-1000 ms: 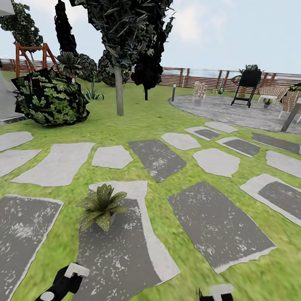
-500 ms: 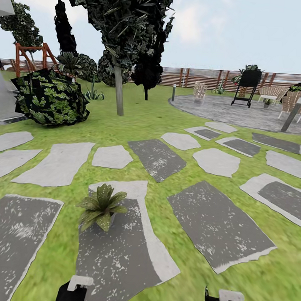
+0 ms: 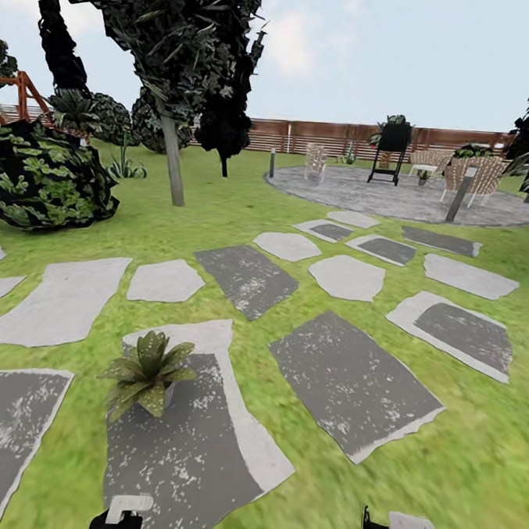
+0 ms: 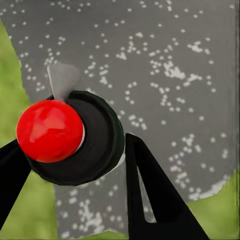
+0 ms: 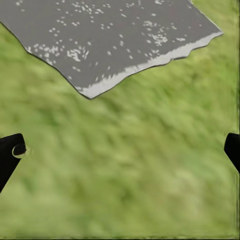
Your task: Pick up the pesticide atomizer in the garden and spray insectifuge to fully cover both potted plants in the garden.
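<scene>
We judge the pick-up done and the spraying not yet begun; the pesticide atomizer (image 4: 70, 137) sits between the black fingers of our left tool (image 4: 75, 195), seen end-on in the left wrist view as a round dark body with a glossy red dot at its middle and a small pale grey tab beside it; the fingers stand close on either side of it and we take them as clamped on the bottle. Our right tool (image 5: 122, 150) is spread wide apart with nothing between its dark tips, hanging over blurred grass and the ragged corner of a slab.

One potted plant (image 3: 144, 371) stands just ahead and to our left, on a dark stepping slab (image 3: 182, 455); it is a low rosette of broad pointed leaves, mottled green, its little pot mostly hidden under the foliage. We cannot make out the second one for certain. Both plants are left to cover.

The slabs are flat and irregular, dark grey flecked with white and edged in paler stone; the lawn (image 3: 471, 465) is a soft uneven green; farther off lie a round speckled patio (image 3: 394, 198) and a brown slat fence (image 3: 319, 137).
</scene>
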